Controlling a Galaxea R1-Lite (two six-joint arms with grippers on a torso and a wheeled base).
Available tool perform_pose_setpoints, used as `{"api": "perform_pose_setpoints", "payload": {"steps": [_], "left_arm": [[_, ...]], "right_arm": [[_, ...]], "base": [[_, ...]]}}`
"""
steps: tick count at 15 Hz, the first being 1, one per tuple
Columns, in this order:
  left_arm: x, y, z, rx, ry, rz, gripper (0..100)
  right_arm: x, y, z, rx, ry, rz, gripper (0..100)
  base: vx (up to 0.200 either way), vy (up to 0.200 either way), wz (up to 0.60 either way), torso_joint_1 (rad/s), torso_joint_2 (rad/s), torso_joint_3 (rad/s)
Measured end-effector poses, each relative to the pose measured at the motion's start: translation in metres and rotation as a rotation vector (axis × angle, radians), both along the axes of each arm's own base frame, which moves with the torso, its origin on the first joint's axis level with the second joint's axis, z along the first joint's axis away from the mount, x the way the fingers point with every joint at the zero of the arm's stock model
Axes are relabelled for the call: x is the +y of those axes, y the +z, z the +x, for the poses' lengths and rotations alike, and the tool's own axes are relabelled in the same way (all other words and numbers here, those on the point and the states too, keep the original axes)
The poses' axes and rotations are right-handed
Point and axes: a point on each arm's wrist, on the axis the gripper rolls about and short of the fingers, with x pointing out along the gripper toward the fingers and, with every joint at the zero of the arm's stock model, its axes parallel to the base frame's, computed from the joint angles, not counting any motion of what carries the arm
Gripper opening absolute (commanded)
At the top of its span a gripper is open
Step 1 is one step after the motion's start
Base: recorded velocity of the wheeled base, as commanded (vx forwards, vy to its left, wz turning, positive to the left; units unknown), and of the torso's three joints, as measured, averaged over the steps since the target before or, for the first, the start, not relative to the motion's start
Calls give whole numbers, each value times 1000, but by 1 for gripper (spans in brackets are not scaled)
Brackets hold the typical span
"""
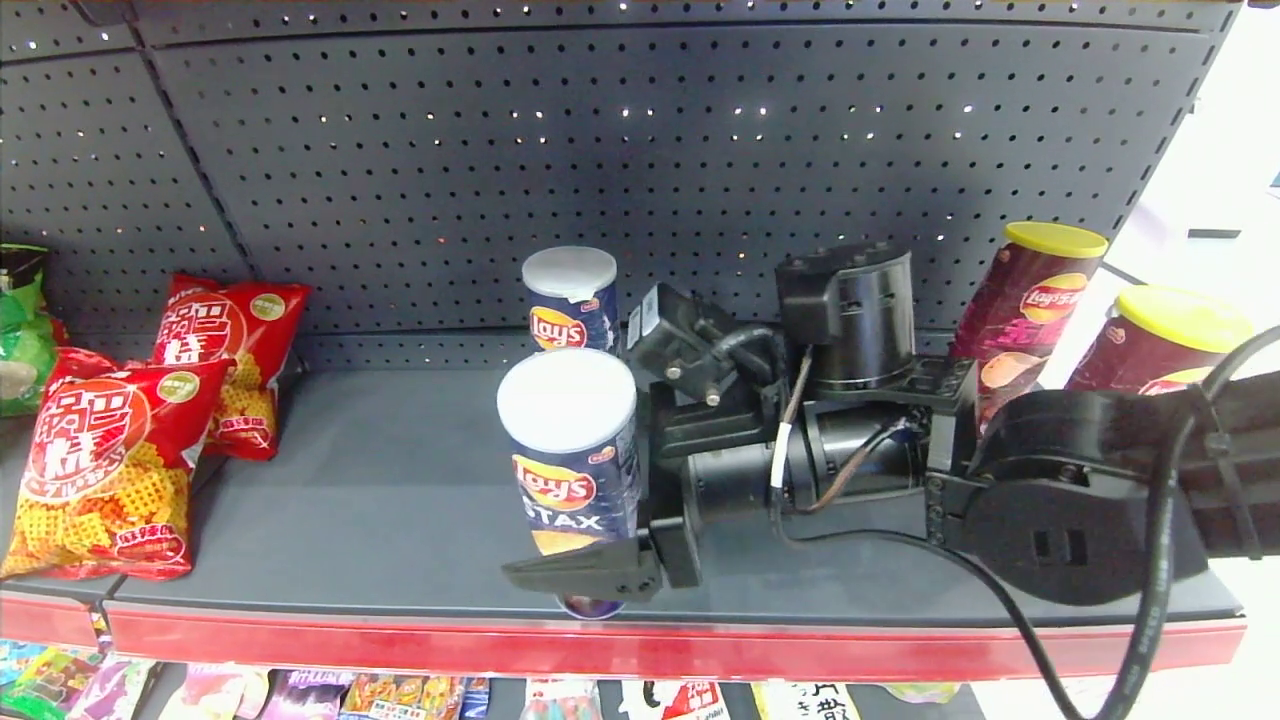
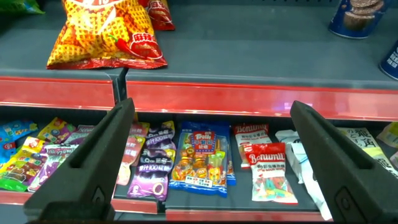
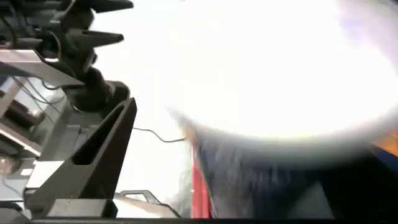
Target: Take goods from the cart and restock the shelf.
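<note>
head: right claw [image 1: 590, 535] open around blue can [image 1: 568, 425] | left wrist: left claw [image 2: 211, 107] spread

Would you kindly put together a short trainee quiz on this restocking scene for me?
1. True or false: the left gripper is open.
2. How many yellow-lidded cans stand on the shelf?
3. The right gripper holds: A a bottle; B the front blue can; C nothing.
Key: 1 true; 2 two; 3 C.
</note>
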Motion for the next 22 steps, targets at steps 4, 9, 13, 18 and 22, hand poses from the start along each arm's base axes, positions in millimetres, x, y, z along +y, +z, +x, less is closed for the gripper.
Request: {"api": "perform_pose_setpoints", "payload": {"steps": [4, 9, 13, 18, 22], "left_arm": [[0, 0, 0, 0, 0, 0, 100], [0, 0, 0, 0, 1, 0, 100], [0, 0, 0, 0, 1, 0, 100], [0, 0, 0, 0, 1, 0, 100], [0, 0, 0, 0, 1, 0, 100]], "right_arm": [[23, -5, -4, 35, 2, 28, 0], [28, -12, -1, 48, 5, 21, 0], [26, -8, 14, 62, -33, 43, 0], [29, -6, 29, 67, -62, 65, 0], [27, -8, 35, 67, -75, 65, 0]], "base": [[0, 0, 0, 0, 0, 0], [0, 0, 0, 0, 0, 0], [0, 0, 0, 0, 0, 0], [0, 0, 0, 0, 0, 0], [0, 0, 0, 0, 0, 0]]}}
